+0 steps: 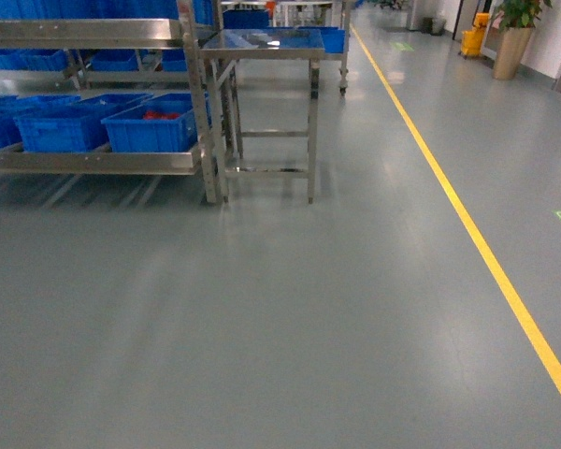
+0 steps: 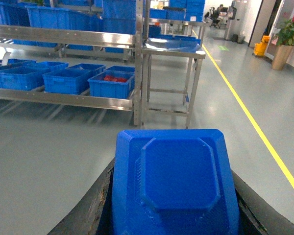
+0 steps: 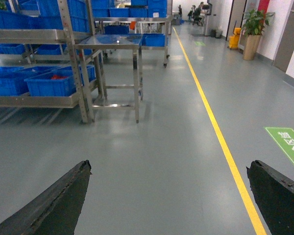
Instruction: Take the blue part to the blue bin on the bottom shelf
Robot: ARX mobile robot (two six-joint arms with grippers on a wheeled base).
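Head view: steel table [image 1: 262, 42] beside bottom shelf [image 1: 89, 161]; left gripper [image 2: 171, 215] clasps blue part [image 2: 174, 181], right gripper [image 3: 169, 196] spread empty.

Blue part [image 2: 179, 183] (square, raised octagonal face) in left tool [image 2: 171, 205], blue bins [image 2: 111, 84] on bottom shelf [image 2: 63, 99]

Many blue bins [image 2: 63, 80], one blue part [image 2: 174, 183].

Grey floor [image 1: 290, 318] reflecting overhead light; a yellow line [image 1: 467, 224] running along the aisle past a small steel table [image 1: 262, 42]; a potted plant [image 1: 516, 23] standing against the far wall.
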